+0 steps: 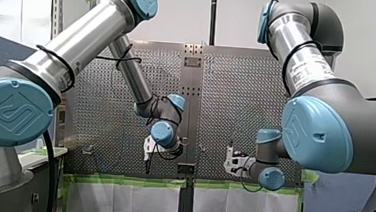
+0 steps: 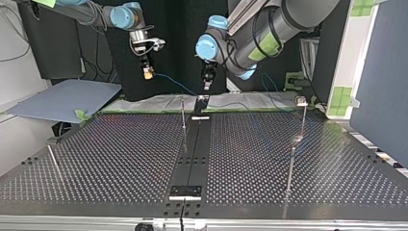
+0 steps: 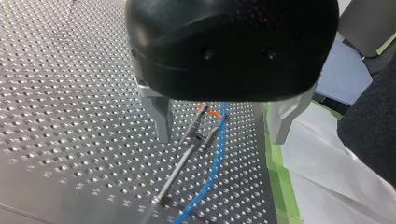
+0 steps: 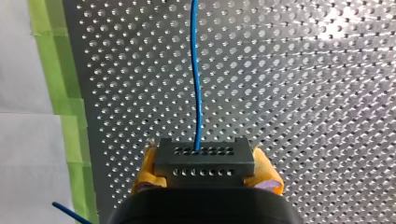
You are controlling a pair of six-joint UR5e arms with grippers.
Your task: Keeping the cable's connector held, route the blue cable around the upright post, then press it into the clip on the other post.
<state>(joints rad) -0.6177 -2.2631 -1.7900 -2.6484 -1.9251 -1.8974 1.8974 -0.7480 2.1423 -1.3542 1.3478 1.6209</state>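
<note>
Perforated table [image 2: 120, 159] with a black centre rail [image 2: 195, 154]; green tape [image 4: 53, 56] edges its far side, white sheeting [image 4: 18, 70] just beyond; a blue-grey board [image 2: 62, 98] lies at the top view's left.

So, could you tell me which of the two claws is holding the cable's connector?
My right claw, the one with yellow pads: it is shut on the black connector. My left claw is open, holding nothing.

Bright light throws glare across the perforated desk [image 4: 327, 56] in both wrist views; in the top view the desk gleams with coloured reflections against a dim, dark backdrop [image 2: 120, 72].
</note>
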